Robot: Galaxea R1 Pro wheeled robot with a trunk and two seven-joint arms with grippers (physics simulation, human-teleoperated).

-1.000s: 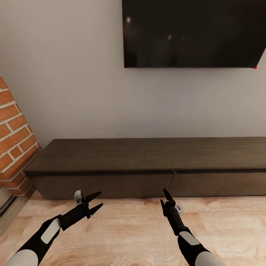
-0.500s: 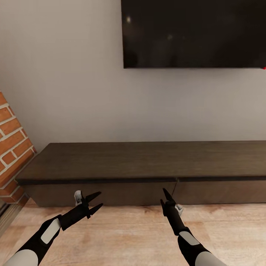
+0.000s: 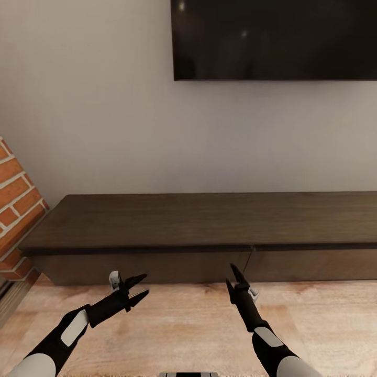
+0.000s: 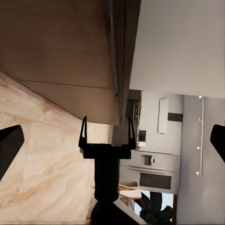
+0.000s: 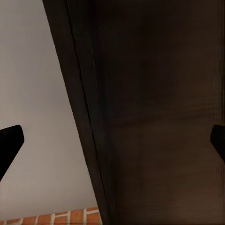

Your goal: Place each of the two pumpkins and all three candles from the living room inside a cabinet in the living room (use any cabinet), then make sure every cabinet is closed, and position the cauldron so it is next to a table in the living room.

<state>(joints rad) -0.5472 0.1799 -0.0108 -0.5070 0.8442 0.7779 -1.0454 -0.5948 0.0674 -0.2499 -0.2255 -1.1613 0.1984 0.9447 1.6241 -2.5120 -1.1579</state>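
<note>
The cabinet (image 3: 209, 222) is a long, low, dark-brown unit against the wall, straight ahead. Its two flat drawer fronts (image 3: 146, 267) are flush and closed. My left gripper (image 3: 138, 290) hovers open over the floor just before the left drawer front. My right gripper (image 3: 231, 276) is open too, pointing at the seam between the two fronts. In the right wrist view the cabinet's dark wood (image 5: 159, 112) is close up. The left wrist view looks along the cabinet's front (image 4: 61, 47). The pumpkins, candles and cauldron are out of view.
A large black TV (image 3: 272, 39) hangs on the wall above the cabinet. A brick column (image 3: 13, 209) stands at the left end. Light wooden floor (image 3: 183, 324) lies between me and the cabinet. A kitchen with a fridge (image 4: 150, 164) appears far off.
The whole picture has shifted, so the camera moved: the brick column slid left and the TV rose in frame. Both arms hold nearly the same pose, grippers still open.
</note>
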